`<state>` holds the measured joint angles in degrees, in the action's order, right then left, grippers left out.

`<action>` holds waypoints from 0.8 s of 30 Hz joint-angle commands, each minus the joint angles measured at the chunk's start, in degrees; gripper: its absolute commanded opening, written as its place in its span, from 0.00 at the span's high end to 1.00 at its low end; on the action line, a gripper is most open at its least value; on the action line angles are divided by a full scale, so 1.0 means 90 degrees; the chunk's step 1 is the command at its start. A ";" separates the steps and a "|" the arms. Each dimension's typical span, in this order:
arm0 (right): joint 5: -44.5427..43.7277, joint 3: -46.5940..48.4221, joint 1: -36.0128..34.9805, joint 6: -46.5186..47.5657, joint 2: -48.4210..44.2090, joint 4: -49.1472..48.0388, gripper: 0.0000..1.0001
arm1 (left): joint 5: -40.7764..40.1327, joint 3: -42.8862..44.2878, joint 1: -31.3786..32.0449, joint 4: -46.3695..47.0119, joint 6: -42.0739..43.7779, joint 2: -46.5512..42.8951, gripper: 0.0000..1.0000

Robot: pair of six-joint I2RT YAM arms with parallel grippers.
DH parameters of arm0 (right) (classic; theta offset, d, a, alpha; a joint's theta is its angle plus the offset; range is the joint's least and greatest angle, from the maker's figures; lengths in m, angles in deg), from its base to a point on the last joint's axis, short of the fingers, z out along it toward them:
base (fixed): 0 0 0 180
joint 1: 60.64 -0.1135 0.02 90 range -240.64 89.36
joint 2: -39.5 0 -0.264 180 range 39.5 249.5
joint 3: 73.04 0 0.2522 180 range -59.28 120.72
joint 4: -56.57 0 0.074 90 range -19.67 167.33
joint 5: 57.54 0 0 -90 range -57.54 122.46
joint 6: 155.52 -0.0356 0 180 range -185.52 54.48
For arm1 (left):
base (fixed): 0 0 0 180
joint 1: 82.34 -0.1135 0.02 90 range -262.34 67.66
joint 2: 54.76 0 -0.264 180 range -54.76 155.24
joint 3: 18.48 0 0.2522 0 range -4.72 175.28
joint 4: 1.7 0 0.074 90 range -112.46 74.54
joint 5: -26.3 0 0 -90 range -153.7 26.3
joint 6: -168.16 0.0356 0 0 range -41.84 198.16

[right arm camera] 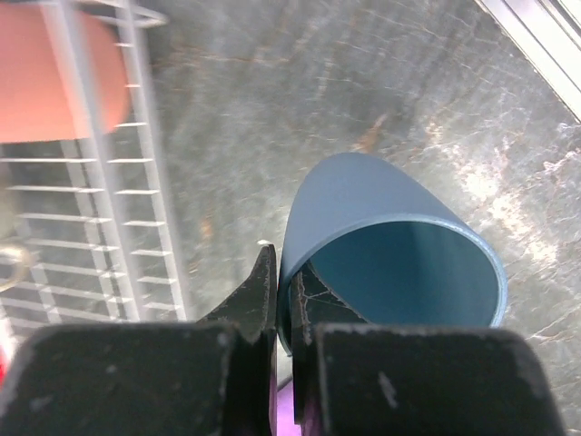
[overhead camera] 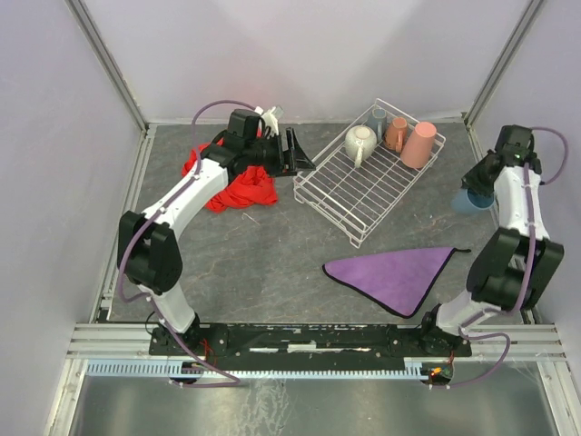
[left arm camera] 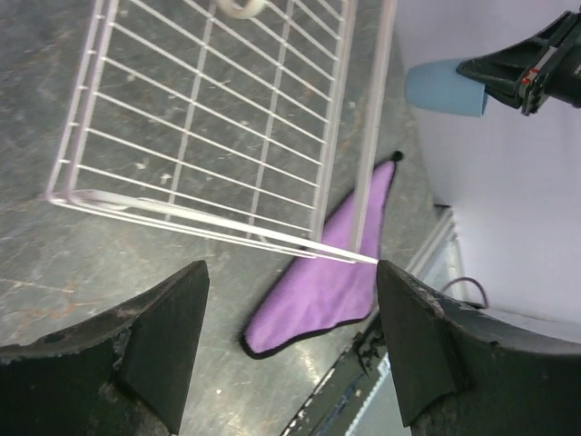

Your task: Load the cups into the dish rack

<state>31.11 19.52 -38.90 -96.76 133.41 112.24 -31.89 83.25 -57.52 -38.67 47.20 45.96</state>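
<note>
The white wire dish rack (overhead camera: 354,195) sits at the back centre. It holds a cream handled mug (overhead camera: 360,142), a small grey-blue mug (overhead camera: 378,118), an orange mug (overhead camera: 396,133) and a salmon-pink tumbler (overhead camera: 419,143). At the far right, my right gripper (overhead camera: 479,186) is shut on the wall of the light-blue cup (right arm camera: 381,209), one finger inside the rim and one outside. The cup is tilted, its mouth toward the wrist camera. My left gripper (overhead camera: 300,154) stands open and empty by the rack's left corner (left arm camera: 227,230).
A purple cloth (overhead camera: 395,272) lies in front of the rack on the right. A red cloth (overhead camera: 238,186) is bunched under the left arm. Walls and metal rails enclose the grey table.
</note>
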 commanded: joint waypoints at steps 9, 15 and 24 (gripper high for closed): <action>0.2019 -0.0294 -0.0599 -0.1800 -0.2274 -0.0919 0.99 | 0.1243 -0.1360 -0.0038 0.4240 -0.3813 -0.0721 0.16; 0.2810 -0.0378 -0.1224 -0.3067 -0.2682 -0.2402 0.99 | 0.1036 -0.1671 -0.0007 0.6081 -0.5422 -0.0581 0.14; 0.3379 -0.0578 -0.1628 -0.4293 -0.2570 -0.3971 0.99 | 0.0550 -0.0922 0.0280 0.5827 -0.5664 0.0001 0.12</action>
<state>57.93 14.71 -52.56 -129.00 111.03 87.09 -24.65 70.15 -56.47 10.97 0.54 43.69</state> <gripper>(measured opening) 0.041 0.876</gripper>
